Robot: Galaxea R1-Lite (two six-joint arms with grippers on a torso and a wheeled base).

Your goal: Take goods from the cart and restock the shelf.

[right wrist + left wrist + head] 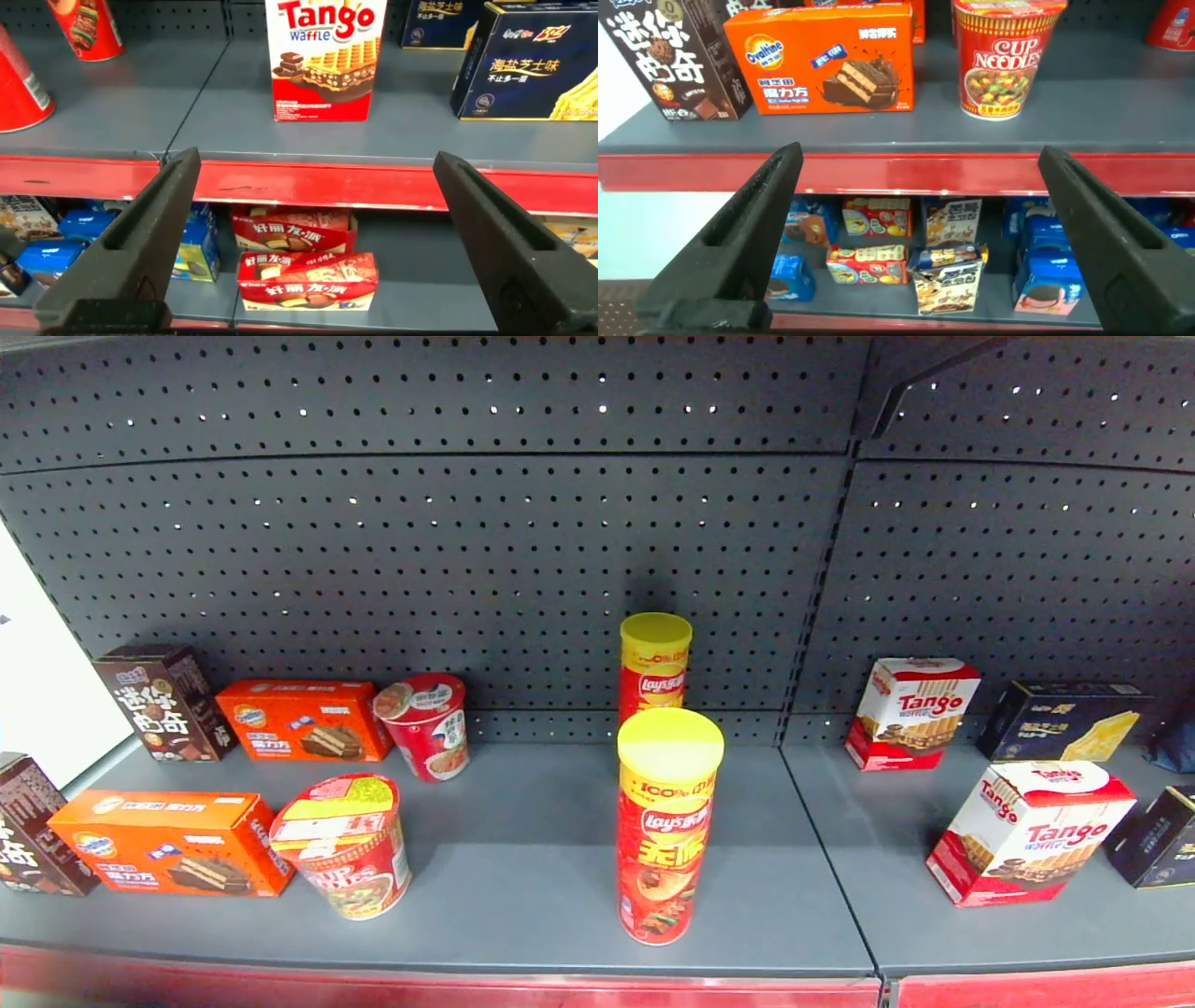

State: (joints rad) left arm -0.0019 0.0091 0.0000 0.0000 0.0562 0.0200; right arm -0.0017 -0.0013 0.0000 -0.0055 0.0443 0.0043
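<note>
Two empty, spread grippers, left gripper (917,157) and right gripper (316,161); clumsy restocking could topple the front chip can (667,826) into its twelve-o'clock rear chip can (654,667)

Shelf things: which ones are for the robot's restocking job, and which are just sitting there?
For the job: shelf, left end effector, right end effector, both open, empty.
Just sitting, already stocked: chip cans, noodle cups, orange boxes, waffle boxes.

The shelf (523,859) and its perforated back panel (467,551) look like smooth, matt painted metal; the red front strip (467,989) is glossy. The near chip can (665,868) is glossy with a smooth plastic lid (669,743); the near orange box (173,845) is cardboard.
</note>
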